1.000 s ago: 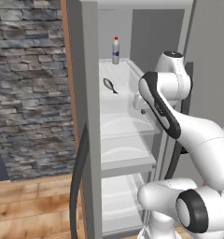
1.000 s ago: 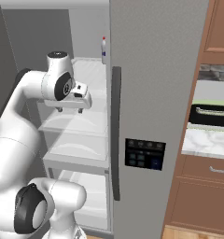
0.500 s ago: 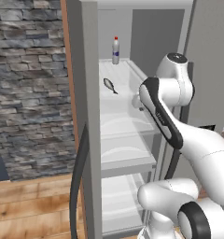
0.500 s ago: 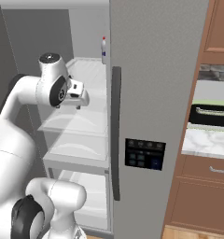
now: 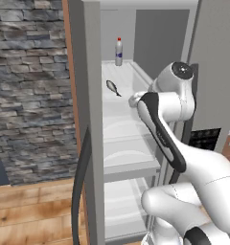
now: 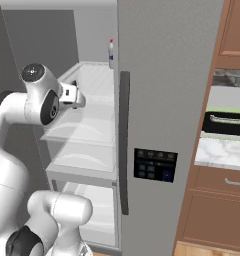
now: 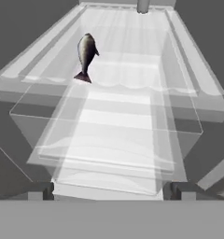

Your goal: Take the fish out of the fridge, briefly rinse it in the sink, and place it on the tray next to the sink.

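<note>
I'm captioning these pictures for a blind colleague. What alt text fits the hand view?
A small dark fish lies on a white fridge shelf, up and to the left of centre, tail nearest the camera. The base of a bottle stands at the back of the shelf, and the two dark tips of the pincer rise wide apart at the bottom.

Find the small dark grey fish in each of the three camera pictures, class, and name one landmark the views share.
Left base view: the small dark grey fish lies on the white upper fridge shelf, upper middle.
Right base view: not in it.
Hand view: upper left, tail toward the camera.
Shared landmark: the white bottle with a red cap at the shelf's back.
</note>
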### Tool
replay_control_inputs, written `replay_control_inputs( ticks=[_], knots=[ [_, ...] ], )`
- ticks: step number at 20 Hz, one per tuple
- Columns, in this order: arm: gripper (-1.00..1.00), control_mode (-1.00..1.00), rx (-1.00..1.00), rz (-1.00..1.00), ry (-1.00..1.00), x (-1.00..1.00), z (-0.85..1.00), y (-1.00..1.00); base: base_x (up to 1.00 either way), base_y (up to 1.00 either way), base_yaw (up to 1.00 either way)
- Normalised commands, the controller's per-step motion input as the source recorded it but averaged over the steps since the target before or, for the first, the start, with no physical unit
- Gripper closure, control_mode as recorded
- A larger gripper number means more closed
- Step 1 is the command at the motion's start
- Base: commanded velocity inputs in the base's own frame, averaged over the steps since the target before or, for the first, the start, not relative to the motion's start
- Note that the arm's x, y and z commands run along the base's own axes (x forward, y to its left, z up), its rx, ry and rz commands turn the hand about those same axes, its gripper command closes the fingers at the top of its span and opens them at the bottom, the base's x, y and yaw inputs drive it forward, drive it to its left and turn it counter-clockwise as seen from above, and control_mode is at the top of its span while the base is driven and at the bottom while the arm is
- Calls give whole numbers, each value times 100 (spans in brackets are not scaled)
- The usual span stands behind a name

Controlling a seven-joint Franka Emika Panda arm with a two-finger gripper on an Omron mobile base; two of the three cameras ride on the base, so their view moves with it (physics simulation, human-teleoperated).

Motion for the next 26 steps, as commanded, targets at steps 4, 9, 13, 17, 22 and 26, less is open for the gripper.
replay_control_inputs(
  ticks=[4,9,13,17,22,26],
  knots=[
    [-100,-100,14,0,-6,12,33,26,0,0,0],
    [-100,-100,15,0,2,17,22,0,0,0,0],
    [-100,-100,0,0,9,5,1,0,0,0,0],
    [-100,-100,-9,0,0,0,-1,35,0,0,0],
    [-100,-100,-3,0,0,8,0,33,0,0,0],
    [-100,-100,0,0,-1,13,0,13,0,0,0]
  ],
)
